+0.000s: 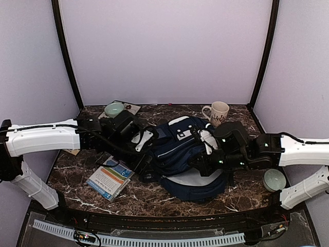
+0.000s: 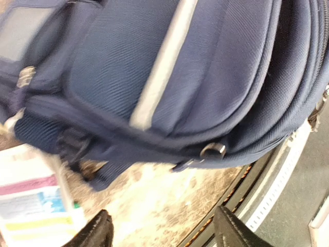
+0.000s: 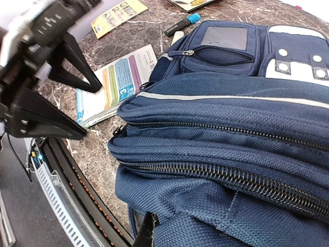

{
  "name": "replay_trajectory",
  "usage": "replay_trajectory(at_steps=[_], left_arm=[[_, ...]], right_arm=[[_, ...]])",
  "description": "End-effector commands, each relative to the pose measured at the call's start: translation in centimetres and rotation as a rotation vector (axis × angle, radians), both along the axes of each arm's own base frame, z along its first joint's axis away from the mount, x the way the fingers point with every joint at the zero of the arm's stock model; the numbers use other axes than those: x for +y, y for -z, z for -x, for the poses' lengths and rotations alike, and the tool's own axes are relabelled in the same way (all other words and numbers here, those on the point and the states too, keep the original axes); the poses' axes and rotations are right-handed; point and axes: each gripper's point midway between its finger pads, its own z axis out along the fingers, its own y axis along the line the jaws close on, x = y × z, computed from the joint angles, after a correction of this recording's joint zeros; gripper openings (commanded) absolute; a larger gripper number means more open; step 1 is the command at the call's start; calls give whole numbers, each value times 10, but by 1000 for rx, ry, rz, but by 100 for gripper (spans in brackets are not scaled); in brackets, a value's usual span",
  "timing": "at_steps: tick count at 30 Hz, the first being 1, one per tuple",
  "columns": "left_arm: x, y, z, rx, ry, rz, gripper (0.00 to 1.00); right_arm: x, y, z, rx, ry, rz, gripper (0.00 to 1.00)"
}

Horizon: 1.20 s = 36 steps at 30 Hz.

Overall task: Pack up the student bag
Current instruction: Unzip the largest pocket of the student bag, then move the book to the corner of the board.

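Beside the student bag [image 2: 118, 67] the left claw [image 2: 159, 226] gapes empty (right claw [image 3: 148, 232] shut, mostly hidden).

Booklet [image 2: 31, 206] blurred, cropped at left-wrist frame edge; student bag [image 2: 205, 77] overflows both wrist views.

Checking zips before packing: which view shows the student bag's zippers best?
Right wrist: two zipper tracks cross the student bag, close and sharp. Left wrist shows a blurred zipper pull; top external, the whole bag, zippers too small.
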Motion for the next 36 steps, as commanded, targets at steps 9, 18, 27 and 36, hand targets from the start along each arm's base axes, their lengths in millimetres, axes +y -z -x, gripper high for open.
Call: replay_trajectory(at_steps=[9, 18, 27, 36], left_arm=[[137, 46, 0, 75, -414, -449, 83], [182, 69, -17, 201, -545, -525, 84], [228, 77, -67, 266, -628, -481, 83], [308, 83, -167, 281, -831, -472, 83]], right_arm=[[27, -13, -32, -124, 46, 24, 8], [13, 12, -27, -83, 67, 75, 18], [-1, 17, -23, -41, 109, 92, 39], [-6, 22, -20, 10, 168, 143, 42]])
